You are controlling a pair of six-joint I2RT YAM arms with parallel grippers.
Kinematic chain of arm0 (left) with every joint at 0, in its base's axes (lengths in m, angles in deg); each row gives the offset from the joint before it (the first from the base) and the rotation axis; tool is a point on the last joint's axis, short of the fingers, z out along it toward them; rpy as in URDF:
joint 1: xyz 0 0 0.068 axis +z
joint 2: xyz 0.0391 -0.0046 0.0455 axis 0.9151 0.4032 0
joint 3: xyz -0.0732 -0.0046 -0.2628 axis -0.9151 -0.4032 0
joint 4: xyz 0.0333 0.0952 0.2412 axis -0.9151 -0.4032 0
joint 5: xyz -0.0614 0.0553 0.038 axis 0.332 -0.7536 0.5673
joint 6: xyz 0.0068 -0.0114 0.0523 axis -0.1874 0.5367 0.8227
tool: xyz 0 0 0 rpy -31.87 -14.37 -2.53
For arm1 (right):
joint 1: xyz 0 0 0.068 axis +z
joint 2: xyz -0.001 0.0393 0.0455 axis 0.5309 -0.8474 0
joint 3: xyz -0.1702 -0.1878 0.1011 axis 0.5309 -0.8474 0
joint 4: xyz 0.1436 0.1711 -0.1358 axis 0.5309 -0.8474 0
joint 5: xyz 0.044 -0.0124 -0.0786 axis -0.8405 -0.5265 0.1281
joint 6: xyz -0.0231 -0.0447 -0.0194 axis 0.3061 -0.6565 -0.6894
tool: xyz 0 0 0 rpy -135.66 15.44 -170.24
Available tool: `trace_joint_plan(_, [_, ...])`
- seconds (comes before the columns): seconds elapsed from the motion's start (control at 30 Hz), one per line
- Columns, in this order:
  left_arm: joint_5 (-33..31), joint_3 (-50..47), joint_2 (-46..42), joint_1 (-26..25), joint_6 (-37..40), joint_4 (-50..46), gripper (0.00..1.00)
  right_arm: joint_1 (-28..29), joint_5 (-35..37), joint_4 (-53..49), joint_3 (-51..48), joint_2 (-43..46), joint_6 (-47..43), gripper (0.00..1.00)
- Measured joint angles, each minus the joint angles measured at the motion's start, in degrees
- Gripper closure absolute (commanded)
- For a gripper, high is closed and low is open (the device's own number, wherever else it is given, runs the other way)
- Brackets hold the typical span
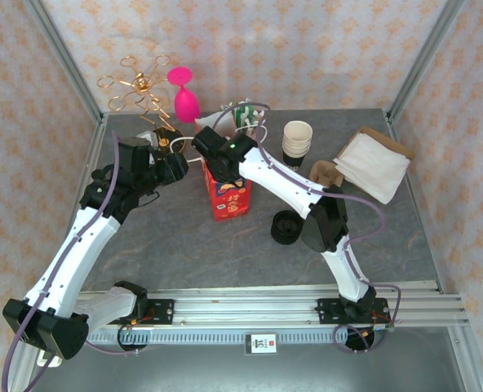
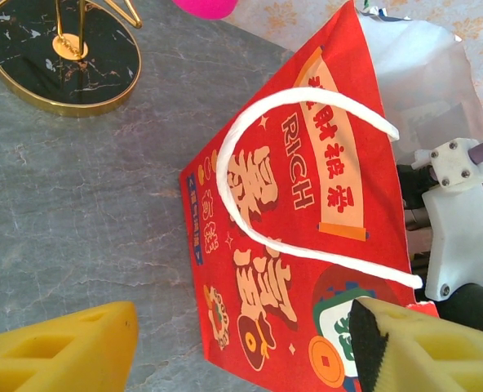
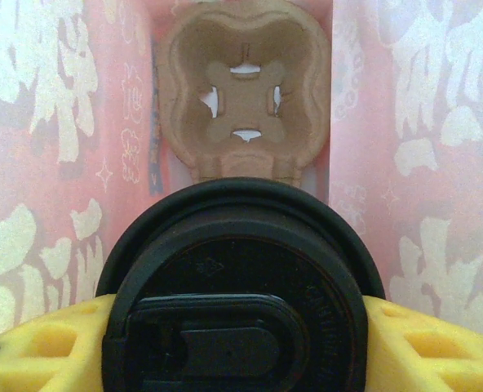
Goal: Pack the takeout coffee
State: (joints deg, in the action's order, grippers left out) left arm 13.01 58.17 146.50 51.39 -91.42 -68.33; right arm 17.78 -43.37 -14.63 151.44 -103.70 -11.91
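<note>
Grey stone-look tabletop (image 1: 184, 245), floral wallpaper on the walls around it.

Near edge: two arm bases on a rail. One small printed tag (image 1: 262, 343) sits between them, too small to read.

Mid-table: one red paper gift bag (image 1: 229, 194), upright, with a white cord handle. From above its print is a blur. The left wrist view reads it: "RICH" in cream capitals, with gold Chinese characters and coin motifs.

Left gripper (image 2: 245, 331): jaws spread wide and the bag's printed face between them. One finger is at the bag's edge, the other clear of it.

Right gripper (image 1: 215, 151): over the bag's mouth. In the right wrist view its yellow fingers (image 3: 29, 343) clamp both sides of the takeout coffee (image 3: 241, 278). It is one cup, seen lid-on: round, black, with a sip tab. Any embossing on the lid is illegible. Red bag walls rise on either side of the cup. Beyond it, deep in the bag, lies one brown pulp cup carrier (image 3: 245, 90).

Right of the bag: a pile of black lids (image 1: 285, 227), count unclear. Farther back are one more brown carrier (image 1: 327, 173), one stack of lidless cream-rimmed cups (image 1: 297, 143) and white napkins (image 1: 372, 163) on flat cardboard.

Far edge: one pink goblet (image 1: 184, 94) and one gold wire stand (image 1: 139, 90). The left wrist view adds the stand's black marbled base with a gold rim.
</note>
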Motion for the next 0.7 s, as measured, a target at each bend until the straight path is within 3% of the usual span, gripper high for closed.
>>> trace_joint_plan(0.2, [0.1,0.0,0.0,0.0,0.0,0.0,0.27,0.0,0.0,-2.1,2.8,-1.3,0.0,0.40])
trace_joint_plan(0.7, [0.3,0.0,0.0,0.0,0.0,0.0,0.26,0.0,-0.5,-4.5,5.6,-2.7,0.0,0.32])
